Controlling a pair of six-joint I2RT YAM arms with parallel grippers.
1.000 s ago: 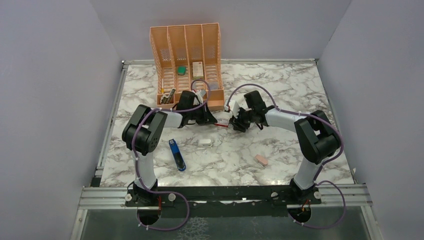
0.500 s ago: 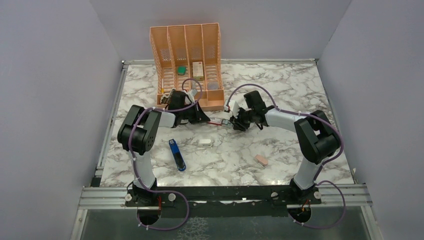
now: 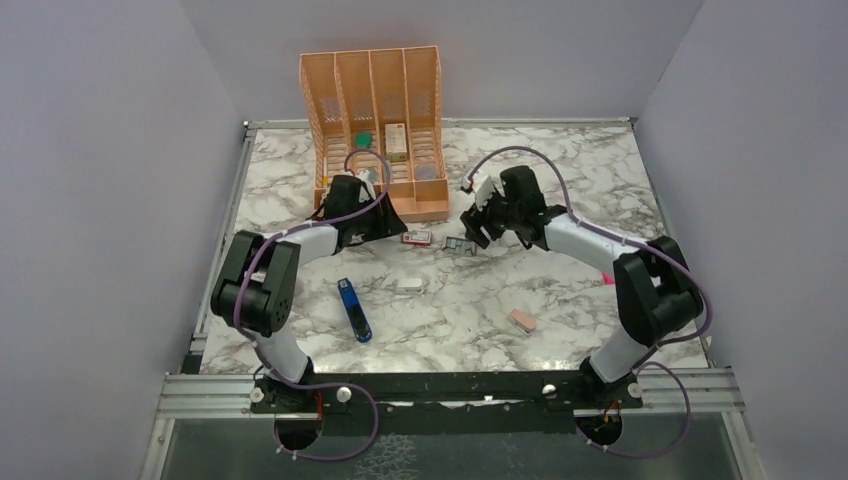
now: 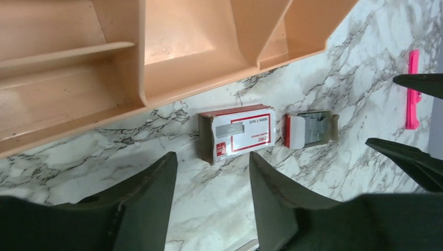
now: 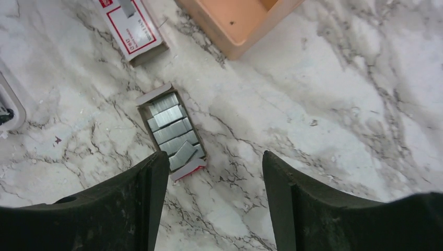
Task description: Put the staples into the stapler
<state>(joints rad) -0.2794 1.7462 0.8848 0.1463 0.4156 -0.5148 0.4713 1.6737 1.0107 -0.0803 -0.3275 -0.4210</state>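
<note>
1. The marble table (image 3: 560,170) carries everything here.
2. An orange file organizer (image 3: 372,90) stands at the table's far side, left of centre.
3. The left end effector (image 4: 211,166) hangs just in front of the organizer. Its fingers are spread apart and hold nothing.
4. The right end effector (image 5: 214,157) hangs over the table right of the organizer. It too is spread wide and empty.
5. The blue stapler (image 3: 354,309) lies flat on the table, nearer the arm bases and well apart from the staples.
6. The red-and-white cardboard sleeve (image 4: 237,133) lies flat just in front of the organizer.
7. The staple tray (image 5: 172,130) lies just beside the sleeve, outside it, with a small gap between. Its grey staples face up, between the two end effectors.
8. A pink marker (image 4: 412,89) lies farther right.
9. A pinkish eraser (image 3: 521,319) lies nearer the right arm's base.
10. A white hollow object lies right of the stapler.
</note>
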